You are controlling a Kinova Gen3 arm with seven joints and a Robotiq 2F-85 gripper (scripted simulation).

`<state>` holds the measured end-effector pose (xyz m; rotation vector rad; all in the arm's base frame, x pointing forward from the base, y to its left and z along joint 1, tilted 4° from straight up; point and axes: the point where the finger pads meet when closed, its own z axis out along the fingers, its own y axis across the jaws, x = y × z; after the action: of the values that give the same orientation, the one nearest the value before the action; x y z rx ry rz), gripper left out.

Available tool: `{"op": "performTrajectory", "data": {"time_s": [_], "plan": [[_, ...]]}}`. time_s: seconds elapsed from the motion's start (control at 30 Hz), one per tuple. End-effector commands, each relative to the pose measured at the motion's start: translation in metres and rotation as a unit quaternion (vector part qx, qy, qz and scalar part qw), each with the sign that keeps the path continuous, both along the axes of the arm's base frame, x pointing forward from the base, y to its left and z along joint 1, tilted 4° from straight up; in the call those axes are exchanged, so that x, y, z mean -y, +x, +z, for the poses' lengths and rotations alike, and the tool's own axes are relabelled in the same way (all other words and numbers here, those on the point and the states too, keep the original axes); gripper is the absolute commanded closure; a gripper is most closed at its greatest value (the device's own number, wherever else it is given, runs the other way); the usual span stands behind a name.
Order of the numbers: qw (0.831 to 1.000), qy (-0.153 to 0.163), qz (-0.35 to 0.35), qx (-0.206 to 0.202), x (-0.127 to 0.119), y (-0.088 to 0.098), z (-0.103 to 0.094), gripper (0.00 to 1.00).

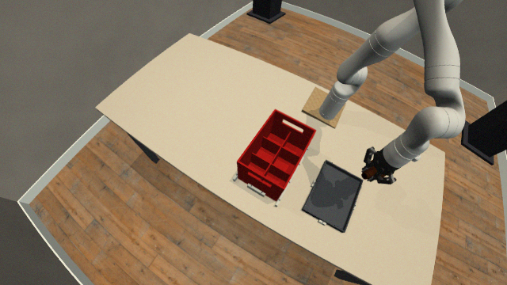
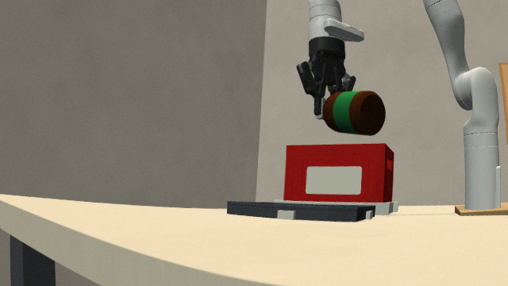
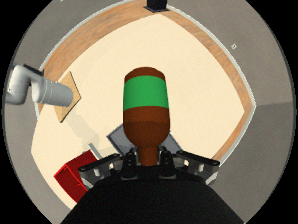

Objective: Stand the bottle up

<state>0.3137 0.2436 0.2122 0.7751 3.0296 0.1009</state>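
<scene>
The tool (image 1: 371,172) (image 2: 326,104) (image 3: 148,149) grips the bottle (image 1: 369,173) (image 2: 353,113) (image 3: 146,112) sideways; it hangs midair.

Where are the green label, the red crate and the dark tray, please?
Green label (image 2: 344,112) (image 3: 145,92): exterior and wrist views, middle of the band.
Red crate (image 1: 264,188) (image 2: 295,159) (image 3: 75,179): all views, outer wall.
Dark tray (image 1: 344,230) (image 2: 254,210) (image 3: 116,136): all views, rim or side.
</scene>
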Motion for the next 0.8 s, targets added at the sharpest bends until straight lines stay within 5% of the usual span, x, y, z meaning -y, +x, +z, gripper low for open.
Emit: {"op": "performTrajectory", "data": {"time_s": [0.0,0.77], "plan": [[1.000,0.000,0.000,0.002,-0.0004,-0.0001,0.0006,1.00],[0.998,-0.032,-0.005,0.053,0.0007,-0.0008,-0.0001,1.00]]}}
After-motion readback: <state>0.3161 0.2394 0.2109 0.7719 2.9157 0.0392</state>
